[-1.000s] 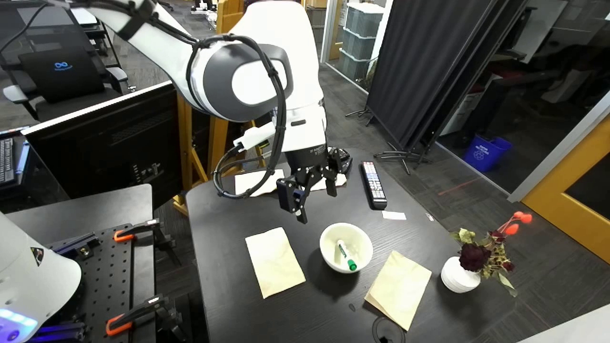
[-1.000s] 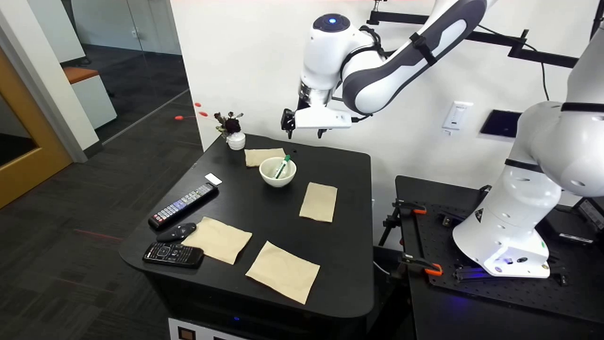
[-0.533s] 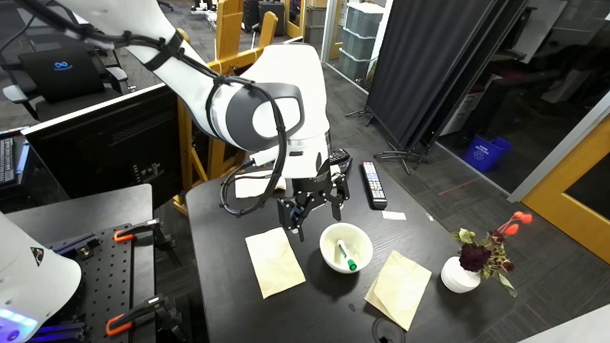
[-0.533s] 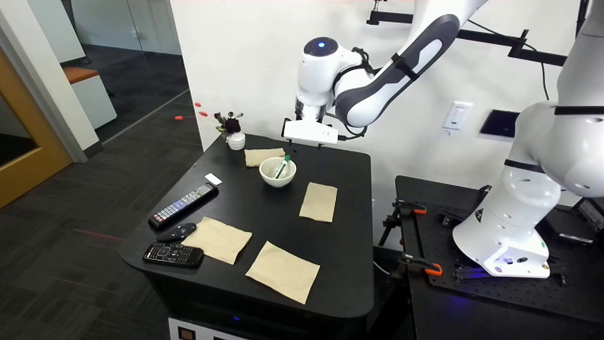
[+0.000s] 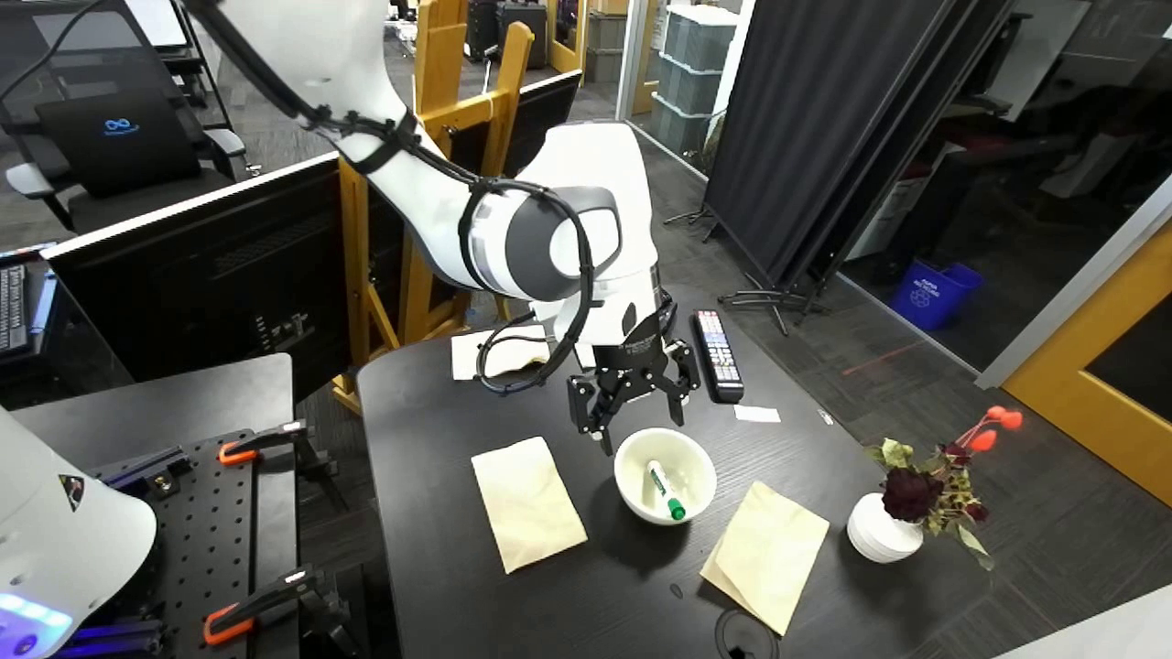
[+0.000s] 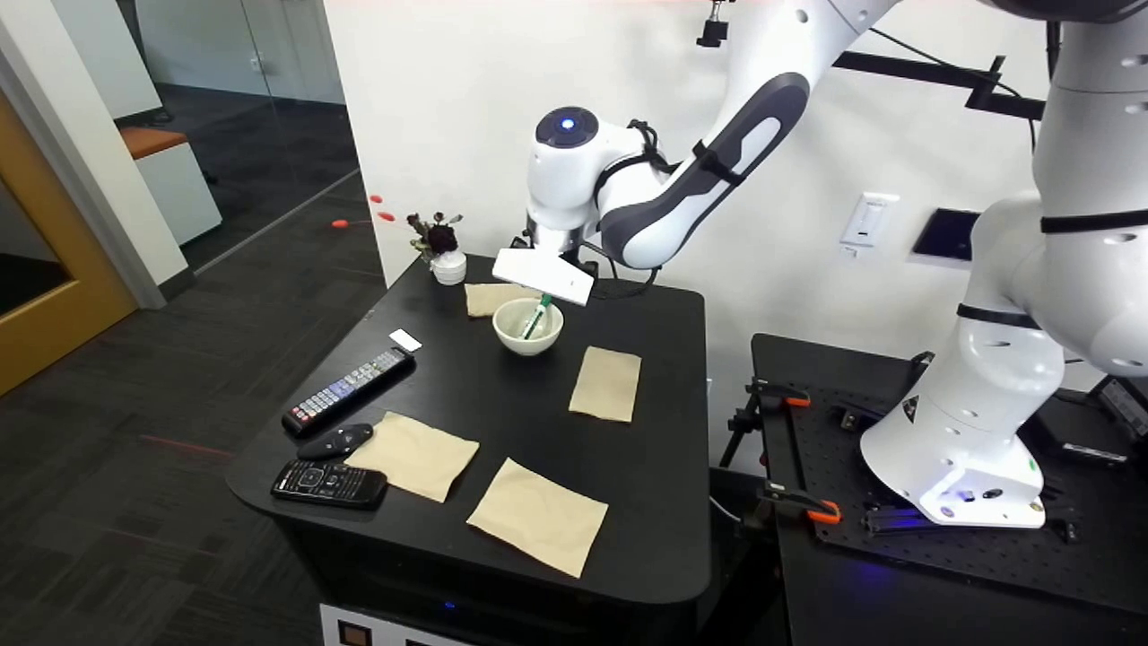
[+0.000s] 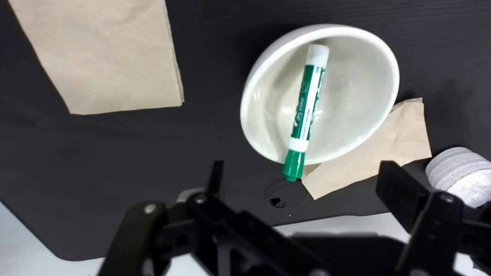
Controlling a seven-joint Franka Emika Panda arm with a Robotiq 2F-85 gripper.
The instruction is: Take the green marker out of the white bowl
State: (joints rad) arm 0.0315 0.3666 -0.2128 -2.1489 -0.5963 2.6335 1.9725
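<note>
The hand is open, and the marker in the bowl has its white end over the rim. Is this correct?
Wrong end: the wrist view shows the green cap over the rim. The marker is indeed in the bowl, and the hand is open.

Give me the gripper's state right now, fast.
Gripper: open, holding nothing; the green marker lies in the white bowl.

Black table (image 6: 520, 408), white bowl (image 7: 349, 92), tan napkins (image 6: 538, 516), remotes (image 6: 350, 391), flower pot (image 6: 448, 267), possibly a white card (image 6: 405, 340)
</note>
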